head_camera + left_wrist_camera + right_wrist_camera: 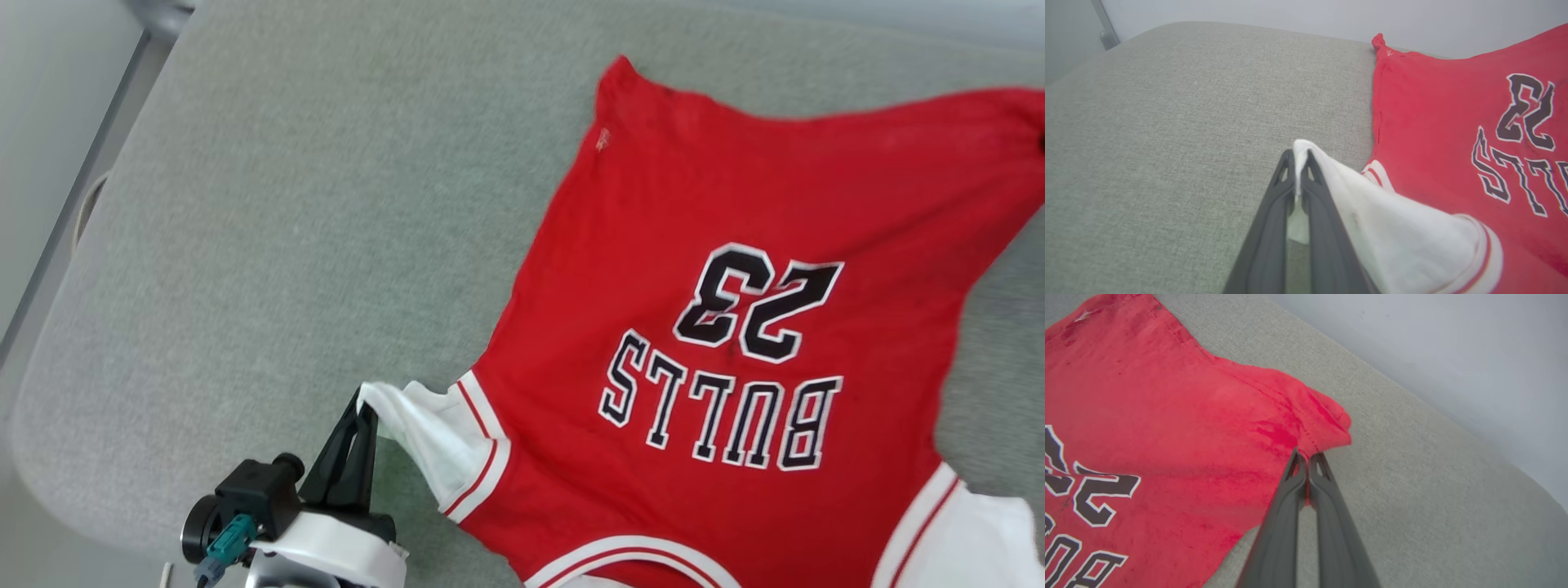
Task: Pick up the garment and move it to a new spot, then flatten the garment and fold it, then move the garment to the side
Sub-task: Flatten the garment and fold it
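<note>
L gripper (366,412) nr front-left edge of grey pad (286,245), clenched on tip of white sleeve (424,437). Middle-to-right: garment (718,245) lying print-up, mostly spread, hem twd far edge. R gripper (1308,457) pinched tight on red hem corner (1327,428) nr far-right edge. Looks like flatten step imo. Next move prob needs both grips pulling apart, even tension, no bunching.

— Where is there open room?
— The grey cushion (286,245) lies bare left of the garment (735,204).
— Anything in the way?
— A metal rail (94,163) runs just beyond the cushion's left edge.
</note>
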You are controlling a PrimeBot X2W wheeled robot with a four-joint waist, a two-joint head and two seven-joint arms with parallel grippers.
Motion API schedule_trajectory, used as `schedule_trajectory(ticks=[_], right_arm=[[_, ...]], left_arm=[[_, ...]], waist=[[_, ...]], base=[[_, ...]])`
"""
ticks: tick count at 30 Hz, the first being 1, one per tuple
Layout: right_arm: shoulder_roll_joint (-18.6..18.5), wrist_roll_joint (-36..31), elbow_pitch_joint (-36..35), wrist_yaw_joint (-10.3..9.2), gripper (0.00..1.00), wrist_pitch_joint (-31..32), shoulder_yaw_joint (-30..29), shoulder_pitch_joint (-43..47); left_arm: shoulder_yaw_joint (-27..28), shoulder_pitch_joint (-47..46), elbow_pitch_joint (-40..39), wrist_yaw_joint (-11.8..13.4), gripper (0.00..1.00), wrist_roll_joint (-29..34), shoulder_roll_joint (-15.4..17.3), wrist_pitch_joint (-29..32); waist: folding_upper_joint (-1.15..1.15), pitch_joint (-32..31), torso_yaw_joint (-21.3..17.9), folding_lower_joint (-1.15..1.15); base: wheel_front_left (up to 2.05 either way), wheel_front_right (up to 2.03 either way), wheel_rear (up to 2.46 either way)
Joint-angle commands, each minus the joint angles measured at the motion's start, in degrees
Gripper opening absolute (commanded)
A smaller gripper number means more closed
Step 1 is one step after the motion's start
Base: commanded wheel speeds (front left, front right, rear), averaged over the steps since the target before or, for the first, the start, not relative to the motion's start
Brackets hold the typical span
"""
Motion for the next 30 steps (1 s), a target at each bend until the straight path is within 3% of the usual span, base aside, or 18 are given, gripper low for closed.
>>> schedule_trajectory(ticks=[1, 8, 14, 20, 30], right_arm=[[-1.8, 1.5, -1.5, -0.08, 0.00, -1.3, 0.4, 3.1], [-7.1, 4.7, -8.5, -0.08, 0.00, -7.1, -2.3, 18.3], [-7.2, 5.6, -10.3, -0.08, 0.00, -10.0, -8.5, 31.9], [-3.6, 6.3, -9.3, -0.08, 0.00, -11.7, -16.2, 48.5], [6.1, 4.8, -6.1, -0.08, 0.00, -10.8, -20.1, 65.3]], left_arm=[[0.5, 1.2, 0.2, 0.1, 0.00, 0.4, 0.3, -0.1], [2.1, 5.0, 1.2, 0.7, 0.00, 0.0, 1.5, -0.1], [2.7, 7.2, 1.7, 1.1, 0.00, -0.3, 2.1, -0.1], [3.3, 8.6, 1.9, 1.5, 0.00, -0.9, 2.9, -0.1], [2.9, 7.9, 2.5, 1.4, 0.00, -1.3, 3.7, 0.0]], waist=[[0.00, -4.3, -3.6, 0.00], [0.00, -9.5, -8.1, 0.00], [0.00, -12.1, -11.1, 0.00], [0.00, -13.4, -13.2, 0.00], [0.00, -13.5, -13.9, 0.00]], base=[[0.00, 0.00, 0.00], [0.00, 0.00, 0.00], [0.00, 0.00, 0.00], [0.00, 0.00, 0.00], [0.00, 0.00, 0.00]])
